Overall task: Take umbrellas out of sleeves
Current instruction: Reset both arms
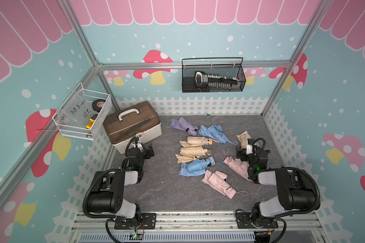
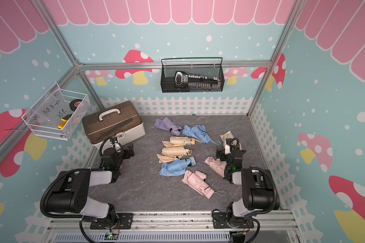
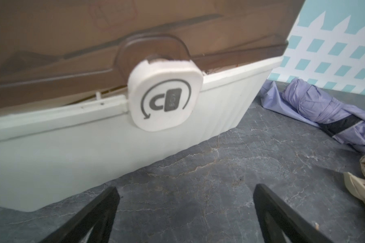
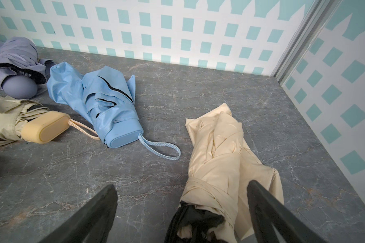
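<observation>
Umbrellas (image 1: 195, 150) lie mid-frame in both top views, most with pleats bare and flat sleeves (image 1: 183, 170) beside them, so little seems left. Whether the beige umbrella (image 4: 217, 160), lower right in the right wrist view, is free, I cannot tell. Left gripper (image 3: 187, 188) and right gripper (image 4: 181, 187) stand open, empty.

Robot lab test booth: aluminium frame (image 1: 118, 67), printed mushroom wall panels (image 1: 198, 42), hanging wire basket (image 1: 238, 86).

The umbrellas (image 1: 193, 152) lie on the table (image 1: 167, 193), right of the case (image 1: 131, 124).
</observation>
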Motion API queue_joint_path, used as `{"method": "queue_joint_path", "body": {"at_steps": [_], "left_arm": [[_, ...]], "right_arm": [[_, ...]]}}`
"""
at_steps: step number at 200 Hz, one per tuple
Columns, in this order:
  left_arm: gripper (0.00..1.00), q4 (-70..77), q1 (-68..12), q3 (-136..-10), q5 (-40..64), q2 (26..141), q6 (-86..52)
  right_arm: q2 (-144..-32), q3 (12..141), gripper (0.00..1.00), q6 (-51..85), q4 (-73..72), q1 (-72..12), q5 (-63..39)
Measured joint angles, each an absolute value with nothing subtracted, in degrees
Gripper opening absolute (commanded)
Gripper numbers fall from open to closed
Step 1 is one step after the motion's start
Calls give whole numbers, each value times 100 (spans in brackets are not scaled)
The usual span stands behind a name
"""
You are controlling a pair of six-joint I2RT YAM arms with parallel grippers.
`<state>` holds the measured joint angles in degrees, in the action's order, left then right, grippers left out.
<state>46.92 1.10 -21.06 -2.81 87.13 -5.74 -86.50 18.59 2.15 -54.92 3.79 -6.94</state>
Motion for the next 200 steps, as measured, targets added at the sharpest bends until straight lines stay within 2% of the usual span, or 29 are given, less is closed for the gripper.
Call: {"method": "queue_joint_path", "body": {"at_steps": [50,105,200], "left_arm": [[99,4928,110,-2091,-344,8748,-578],[99,5022,110,-2091,-390,8748,-578],[99,5089,110,-2091,-390,8748,-578]], "right_arm": [[-8650,1485,98,224,-5850,379,-558],[-8689,2034,99,292,-5395,239,-102],[-8691,2045,99,294,-5183,213,69]]}}
